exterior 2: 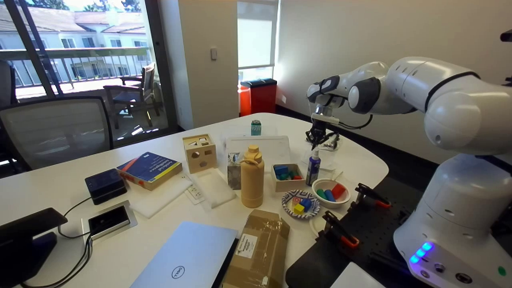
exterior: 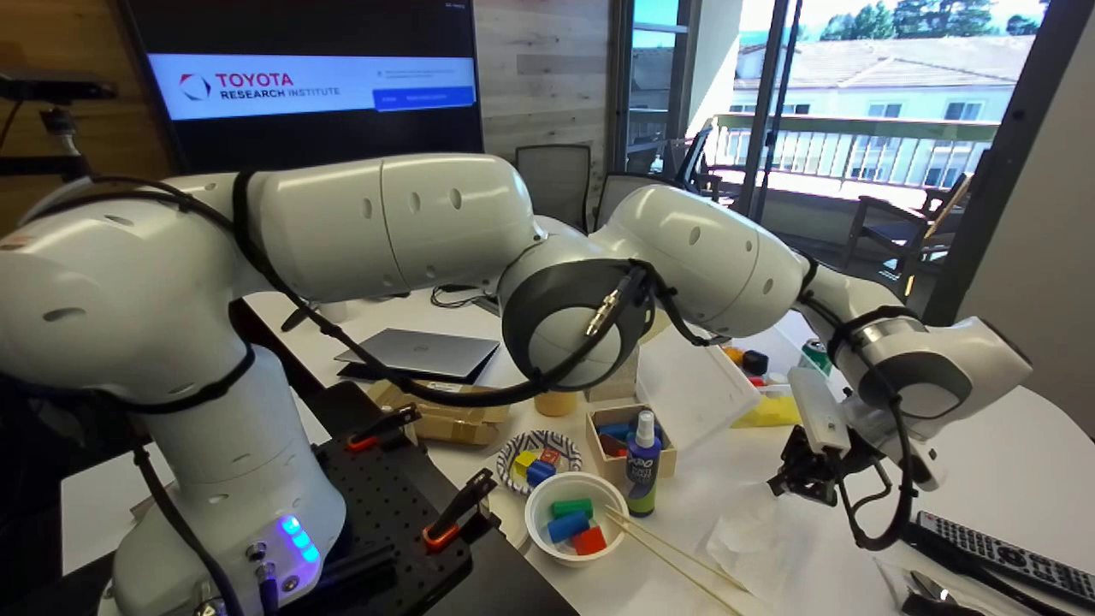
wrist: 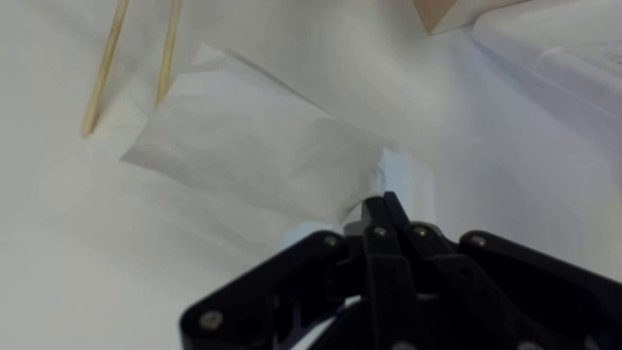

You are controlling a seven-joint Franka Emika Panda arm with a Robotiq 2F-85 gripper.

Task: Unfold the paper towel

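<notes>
The paper towel (wrist: 262, 150) is a thin, rumpled white sheet. In the wrist view it stretches from my fingertips toward the upper left, with creases and a raised edge. It also shows on the white table in an exterior view (exterior: 742, 537), partly rising toward the gripper. My gripper (wrist: 384, 198) has its fingertips together on the towel's near end, pinching it. The gripper also shows in both exterior views (exterior: 778, 489) (exterior 2: 314, 146), low over the table. The part of the towel under the fingers is hidden. In an exterior view the spray bottle (exterior 2: 313, 170) partly blocks the towel.
Two thin wooden sticks (wrist: 106, 68) lie by the towel's far end and lean on a white bowl (exterior: 535, 522) of colored blocks. Also near are a wooden box (exterior: 606, 462), a patterned plate (exterior: 506, 445), a clear lid (exterior: 697, 385) and a remote (exterior: 1009, 552).
</notes>
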